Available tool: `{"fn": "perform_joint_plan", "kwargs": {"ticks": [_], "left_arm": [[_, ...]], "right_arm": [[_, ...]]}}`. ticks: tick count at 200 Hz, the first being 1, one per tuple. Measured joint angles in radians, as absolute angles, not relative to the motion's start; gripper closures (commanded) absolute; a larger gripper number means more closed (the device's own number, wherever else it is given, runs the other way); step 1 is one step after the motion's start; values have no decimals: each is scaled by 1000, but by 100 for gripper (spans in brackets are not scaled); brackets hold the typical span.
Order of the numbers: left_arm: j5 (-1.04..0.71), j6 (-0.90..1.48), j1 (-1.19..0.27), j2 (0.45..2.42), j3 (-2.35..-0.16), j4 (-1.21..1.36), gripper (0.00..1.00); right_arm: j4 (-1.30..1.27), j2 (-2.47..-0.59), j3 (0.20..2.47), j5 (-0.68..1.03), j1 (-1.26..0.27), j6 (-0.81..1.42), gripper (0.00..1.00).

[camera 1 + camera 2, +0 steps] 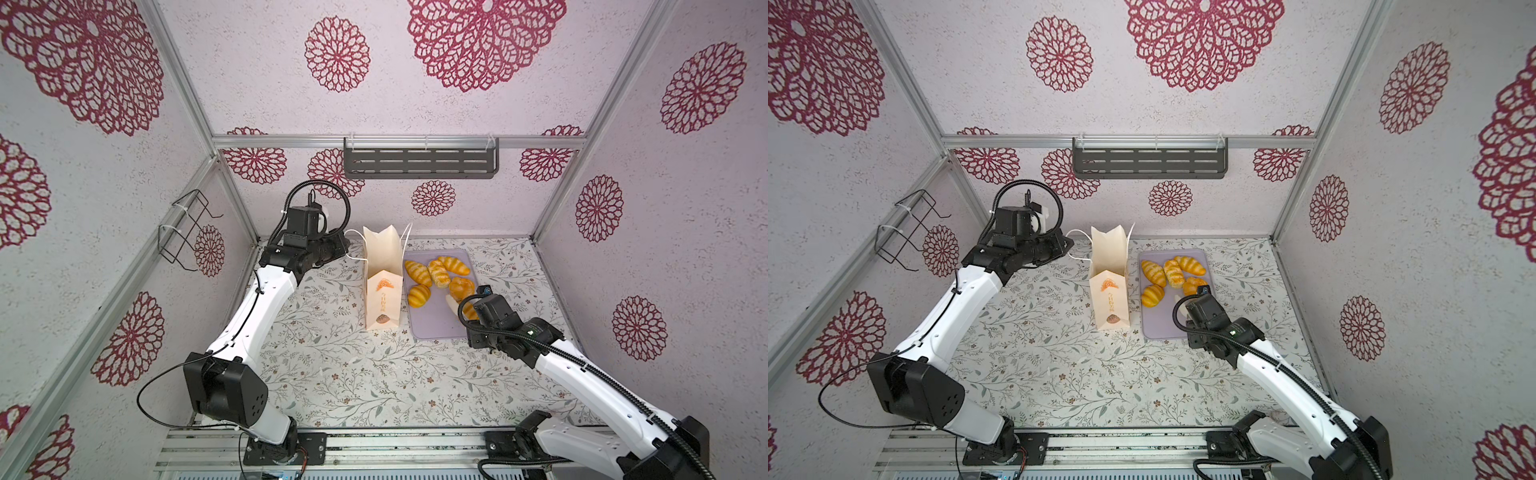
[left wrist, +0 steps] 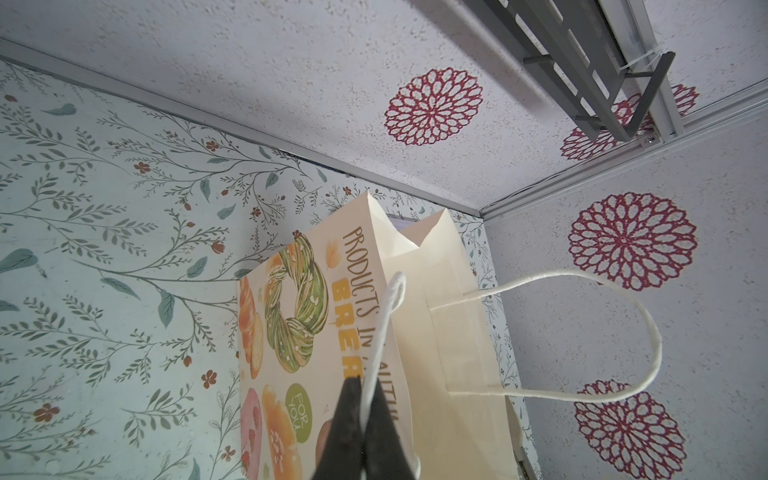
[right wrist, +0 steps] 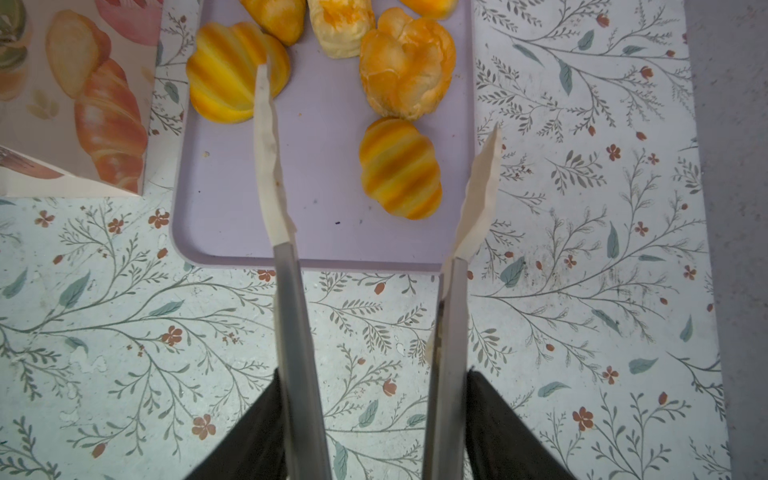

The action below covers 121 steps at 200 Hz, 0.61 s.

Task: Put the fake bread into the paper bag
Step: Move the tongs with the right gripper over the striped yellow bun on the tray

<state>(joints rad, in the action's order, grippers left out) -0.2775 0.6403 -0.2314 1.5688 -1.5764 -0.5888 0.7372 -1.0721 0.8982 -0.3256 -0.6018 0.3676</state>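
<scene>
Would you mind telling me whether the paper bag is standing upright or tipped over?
Upright: the paper bag stands on its base, mouth open upward, and the left gripper pinches its handle.

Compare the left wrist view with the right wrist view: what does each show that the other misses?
Left wrist only: the left gripper shut on the bag's white cord handle, the bag's open mouth and the grey wall shelf. Right wrist only: the right gripper, its white-tipped fingers apart over the lilac tray of fake bread, nothing held. Both: the paper bag and the floral table cover.
</scene>
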Motion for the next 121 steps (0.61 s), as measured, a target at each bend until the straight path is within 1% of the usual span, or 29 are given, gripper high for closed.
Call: {"fn": "perform_joint_plan", "kwargs": {"ticks": [121], "left_arm": [[-276, 640, -231, 1569, -1576, -589, 100]], "right_arm": [[689, -1138, 836, -281, -541, 337, 34]]}}
